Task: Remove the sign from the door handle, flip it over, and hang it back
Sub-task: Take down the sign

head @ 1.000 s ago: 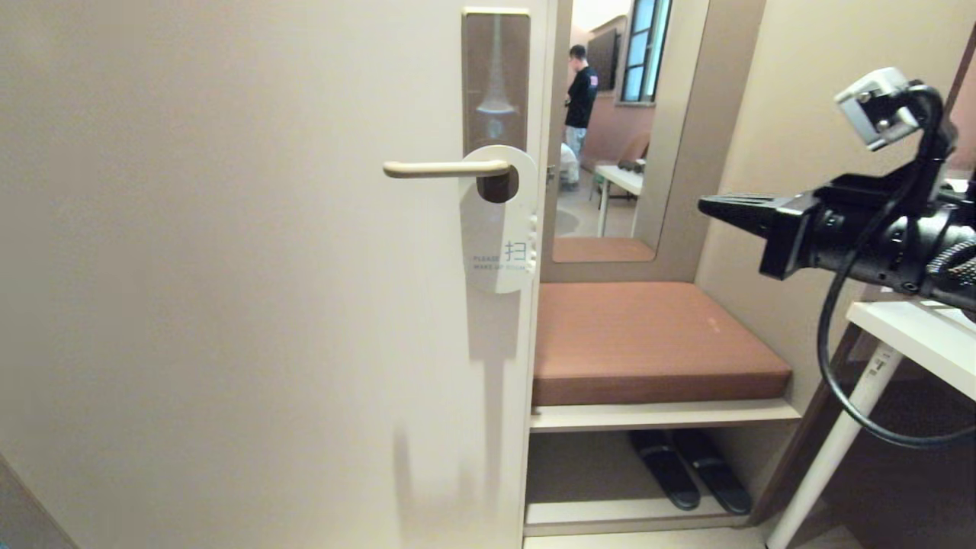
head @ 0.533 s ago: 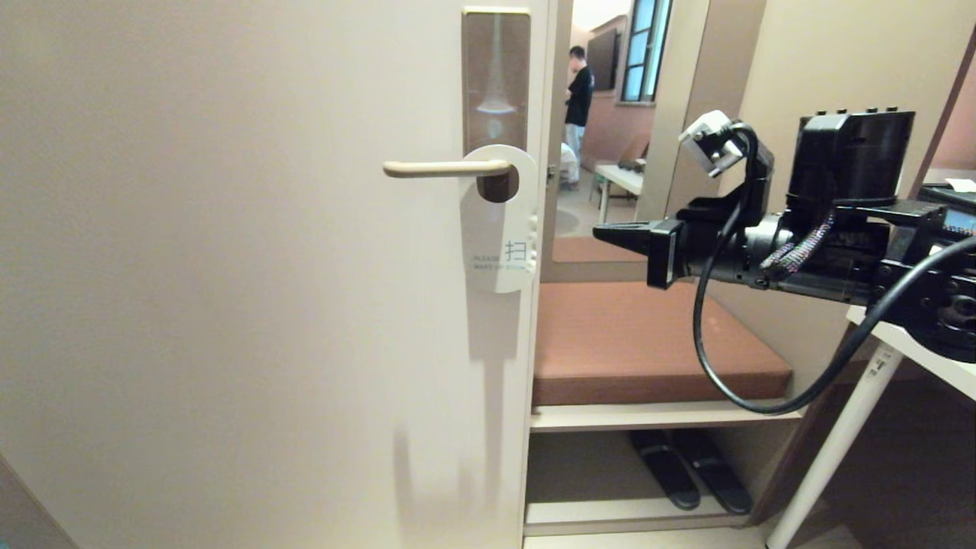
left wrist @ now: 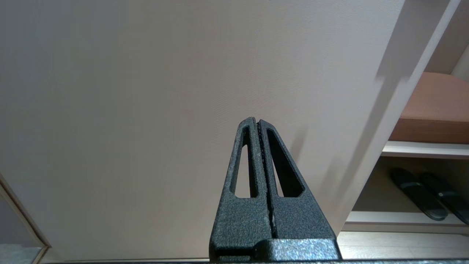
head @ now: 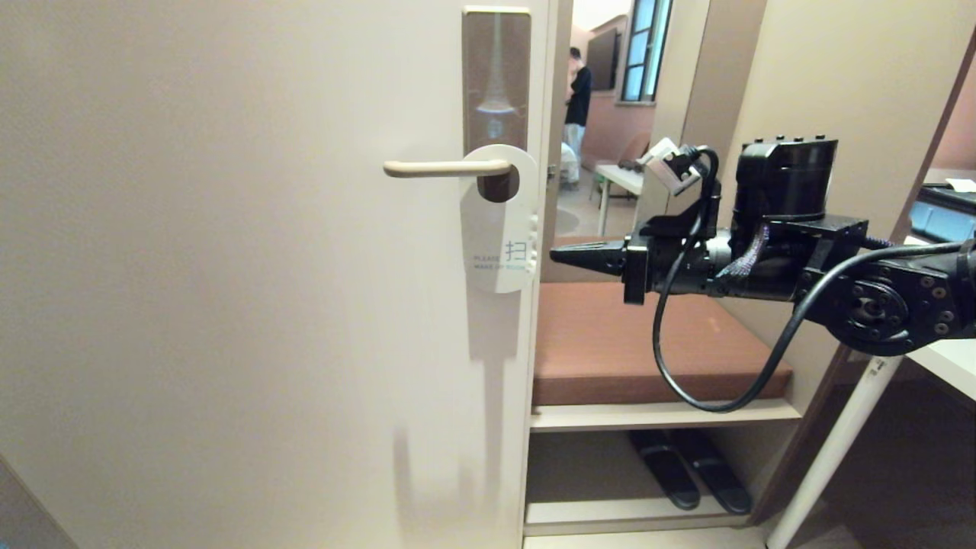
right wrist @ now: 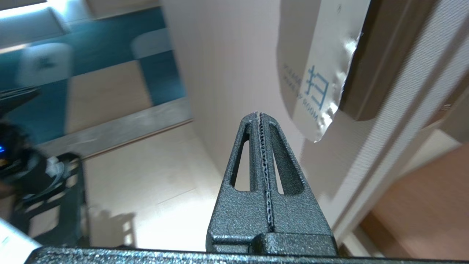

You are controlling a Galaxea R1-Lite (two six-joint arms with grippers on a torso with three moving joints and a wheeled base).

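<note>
The white sign [head: 499, 229] hangs by its oval hole on the beige door handle [head: 442, 168], white face with blue lettering outward, below the bronze plate [head: 496, 76] on the cream door. My right gripper [head: 555, 255] is shut and empty, pointing level at the sign's right edge from a short gap away. In the right wrist view the sign [right wrist: 315, 80] shows beyond the shut right gripper [right wrist: 259, 114]. The left gripper [left wrist: 255, 120] is shut, low in front of the door, outside the head view.
Right of the door's edge is a brown cushioned bench [head: 648, 343] with slippers [head: 686, 469] on the shelf beneath. A white table [head: 938, 354] stands at the far right under my arm. A person [head: 579, 95] shows in the mirror above the bench.
My right arm has swung in from the far right toward the door, and its shut gripper now sits close to the sign's right edge. The sign and handle have not moved.
</note>
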